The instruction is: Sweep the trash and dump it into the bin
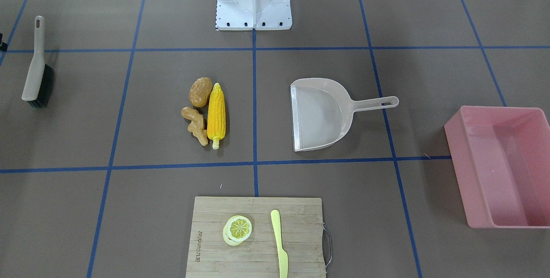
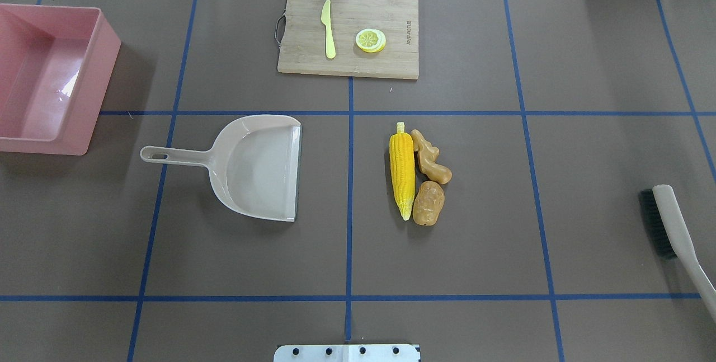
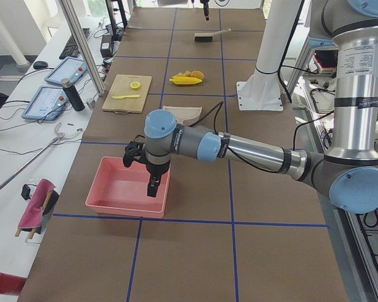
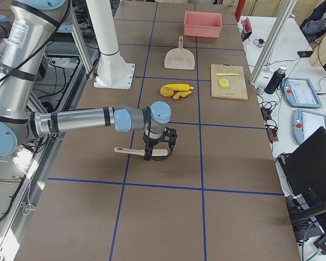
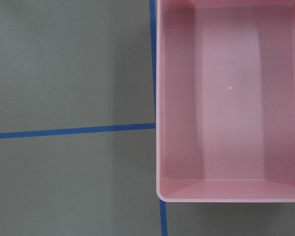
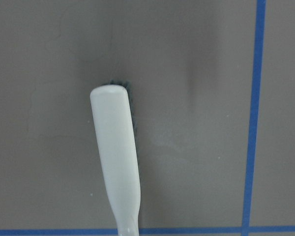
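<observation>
The trash lies together on the table: a yellow corn cob [image 1: 216,114], a brown potato [image 1: 200,91] and a tan ginger root [image 1: 195,125]. The pink bin [image 1: 511,175] stands empty at the table's end. In the exterior left view my left gripper [image 3: 152,187] hangs over the bin [image 3: 123,192]. In the exterior right view my right gripper [image 4: 158,151] is well above the brush [image 4: 131,150]. Both grippers are open. The wrist views show no fingers.
A beige dustpan [image 1: 320,117] lies between the trash and the bin, its mouth toward the trash. The brush [image 1: 36,74] lies at the far end from the bin. A cutting board [image 1: 258,237] holds a lemon slice [image 1: 237,229] and a yellow-green knife [image 1: 279,243].
</observation>
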### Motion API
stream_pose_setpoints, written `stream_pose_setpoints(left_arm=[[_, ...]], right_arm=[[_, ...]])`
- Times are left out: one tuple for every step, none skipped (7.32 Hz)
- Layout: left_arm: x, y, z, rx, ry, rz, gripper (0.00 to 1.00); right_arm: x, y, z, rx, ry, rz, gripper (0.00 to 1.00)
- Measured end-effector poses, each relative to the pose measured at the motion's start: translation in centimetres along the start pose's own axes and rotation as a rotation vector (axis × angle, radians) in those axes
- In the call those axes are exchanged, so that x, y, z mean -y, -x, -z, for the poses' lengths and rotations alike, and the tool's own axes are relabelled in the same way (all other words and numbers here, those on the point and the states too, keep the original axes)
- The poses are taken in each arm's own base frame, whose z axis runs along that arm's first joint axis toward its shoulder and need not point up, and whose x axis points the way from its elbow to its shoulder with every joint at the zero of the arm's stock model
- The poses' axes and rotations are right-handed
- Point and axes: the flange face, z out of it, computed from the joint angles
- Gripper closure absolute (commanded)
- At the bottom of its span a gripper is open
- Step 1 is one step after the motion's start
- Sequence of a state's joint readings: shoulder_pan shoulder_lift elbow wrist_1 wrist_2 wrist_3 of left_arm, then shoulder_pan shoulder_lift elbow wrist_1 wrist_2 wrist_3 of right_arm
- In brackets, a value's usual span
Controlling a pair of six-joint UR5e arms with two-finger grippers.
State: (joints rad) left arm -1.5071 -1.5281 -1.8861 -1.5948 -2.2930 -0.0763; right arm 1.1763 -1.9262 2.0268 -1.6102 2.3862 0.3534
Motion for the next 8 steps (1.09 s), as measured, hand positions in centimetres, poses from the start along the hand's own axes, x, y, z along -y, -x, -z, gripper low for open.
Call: stream_pose_setpoints(left_arm=[[0.2, -4.0, 0.2, -0.018, -0.001, -0.085, 0.02], [0.3, -8.5, -0.5, -0.044, 0.014, -0.183, 0.02], [0.2, -12.3, -0.9, -0.069, 0.022, -0.268, 0.02], [0.2, -14.9, -1.0, -0.089, 0.022, -0.344, 0.02], [0.5, -16.9, -1.3, -0.104, 0.018, -0.439, 0.02], [1.4, -19.6, -2.0, -0.109, 0.014, -0.568, 0.02], [2.0, -23.0, -3.2, -0.103, 0.014, -0.700, 0.02], [1.9, -26.9, -5.0, -0.103, 0.027, -0.819, 0.02]], right_arm=[[-0.6, 0.9, -1.3, -0.008, 0.039, -0.017, 0.00], [-0.9, 2.1, -2.5, -0.019, 0.074, -0.054, 0.00], [-1.1, 2.9, -3.5, -0.030, 0.101, -0.082, 0.00], [-1.2, 3.2, -4.4, -0.039, 0.123, -0.097, 0.00], [-1.2, 3.0, -5.6, -0.043, 0.152, -0.102, 0.01], [-1.2, 2.5, -6.8, -0.039, 0.185, -0.104, 0.01], [-1.2, 2.0, -7.9, -0.037, 0.214, -0.108, 0.01], [-1.2, 1.7, -8.8, -0.034, 0.238, -0.114, 0.01]])
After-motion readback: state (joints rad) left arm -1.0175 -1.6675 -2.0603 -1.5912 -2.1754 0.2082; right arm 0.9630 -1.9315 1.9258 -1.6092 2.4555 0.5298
